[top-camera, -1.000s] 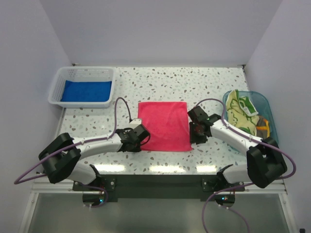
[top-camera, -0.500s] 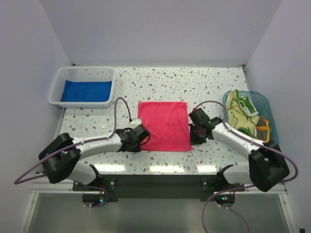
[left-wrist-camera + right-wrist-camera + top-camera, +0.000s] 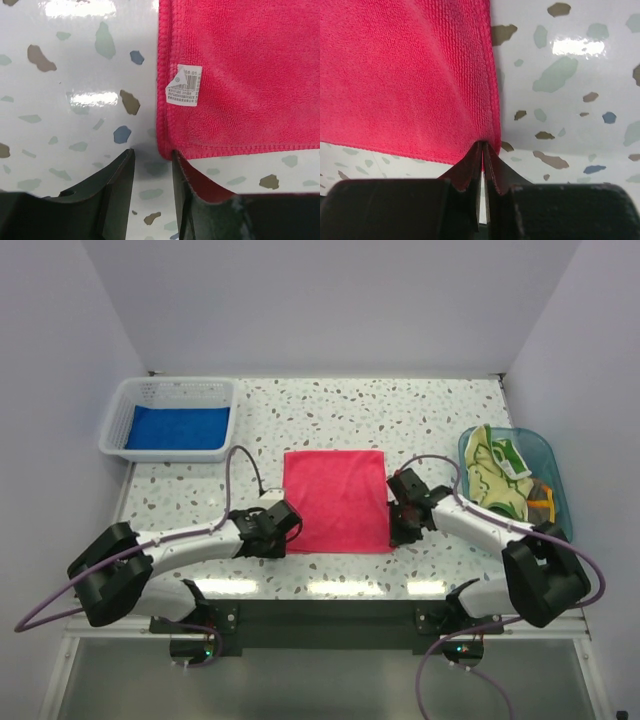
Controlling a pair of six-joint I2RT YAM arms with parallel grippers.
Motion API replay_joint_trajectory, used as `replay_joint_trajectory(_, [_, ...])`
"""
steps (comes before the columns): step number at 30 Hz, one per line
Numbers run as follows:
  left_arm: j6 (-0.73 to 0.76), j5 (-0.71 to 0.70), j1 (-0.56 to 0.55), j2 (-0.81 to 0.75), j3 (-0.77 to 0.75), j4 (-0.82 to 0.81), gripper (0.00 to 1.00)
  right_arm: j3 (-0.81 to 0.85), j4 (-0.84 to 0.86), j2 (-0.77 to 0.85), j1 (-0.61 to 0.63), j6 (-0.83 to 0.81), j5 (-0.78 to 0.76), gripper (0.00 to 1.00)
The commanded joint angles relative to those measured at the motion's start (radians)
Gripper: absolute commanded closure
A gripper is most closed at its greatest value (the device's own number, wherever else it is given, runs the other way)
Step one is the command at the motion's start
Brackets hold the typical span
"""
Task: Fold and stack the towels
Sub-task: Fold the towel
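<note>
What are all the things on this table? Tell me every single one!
plain pink square towel: one, pink, spread flat mid-table
small white label: one, white, on the pink towel by its left edge
plain blue towel: one, blue, inside the basket
white slotted plastic basket: one, white, far left corner
green and yellow patterned towel: one, green and yellow, bunched in the tub
dark grey cloth with orange trim: one, grey and orange, in the tub, mostly hidden
clear blue plastic tub: one, blue, right edge
speckled table: one, white with flecks, under everything
left gripper: one, black, open at the pink towel's near left corner
right gripper: one, black, shut on its near right corner
</note>
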State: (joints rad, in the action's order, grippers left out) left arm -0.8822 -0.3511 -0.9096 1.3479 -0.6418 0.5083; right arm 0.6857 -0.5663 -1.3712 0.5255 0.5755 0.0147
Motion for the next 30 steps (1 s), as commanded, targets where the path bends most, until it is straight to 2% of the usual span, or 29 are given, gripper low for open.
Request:
replay_joint_trajectory(1, [-0.02, 0.035, 0.006, -0.039, 0.004, 0.121, 0.58, 0.079, -0.099, 0.06, 0.004, -0.06, -0.056, 0.89])
replay_joint_trajectory(6, [0.126, -0.052, 0.023, -0.078, -0.192, 0.183, 0.46, 0.291, -0.185, 0.009, -0.01, -0.205, -0.104, 0.69])
replay_joint_trajectory(7, [0.203, -0.064, 0.038, -0.081, -0.218, 0.184, 0.38, 0.358, -0.19, -0.008, -0.019, -0.27, -0.092, 0.63])
replay_joint_trajectory(8, [0.25, -0.058, 0.06, -0.078, -0.243, 0.17, 0.36, 0.389, -0.19, -0.028, -0.041, -0.304, -0.079, 0.6])
replay_joint_trajectory(10, [0.34, -0.037, 0.151, -0.073, -0.297, 0.138, 0.29, 0.495, -0.205, -0.104, -0.062, -0.391, -0.059, 0.54])
replay_joint_trajectory(12, [0.494, 0.026, 0.249, -0.049, -0.33, 0.044, 0.26, 0.57, -0.218, -0.163, -0.088, -0.446, -0.05, 0.52])
replay_joint_trajectory(15, [0.612, 0.06, 0.361, 0.049, -0.403, -0.06, 0.28, 0.687, -0.189, -0.262, -0.13, -0.506, -0.018, 0.58])
replay_joint_trajectory(16, [0.626, 0.079, 0.385, 0.08, -0.423, -0.088, 0.3, 0.727, -0.16, -0.31, -0.142, -0.519, 0.008, 0.67])
replay_joint_trajectory(17, [0.646, 0.113, 0.405, 0.147, -0.471, -0.127, 0.32, 0.745, -0.15, -0.333, -0.16, -0.523, 0.019, 0.72])
replay_joint_trajectory(19, [0.667, 0.13, 0.437, 0.221, -0.527, -0.154, 0.39, 0.81, -0.132, -0.412, -0.174, -0.534, 0.027, 0.77])
replay_joint_trajectory(23, [0.686, 0.146, 0.443, 0.435, -0.704, -0.18, 0.46, 0.879, -0.09, -0.534, -0.203, -0.534, 0.06, 0.79])
replay_joint_trajectory(26, [0.695, 0.165, 0.443, 0.54, -0.795, -0.188, 0.51, 0.922, -0.061, -0.595, -0.206, -0.546, 0.077, 0.8])
replay_joint_trajectory(30, [0.716, 0.161, 0.443, 0.629, -0.845, -0.194, 0.57, 0.969, -0.053, -0.701, -0.219, -0.549, 0.102, 0.81])
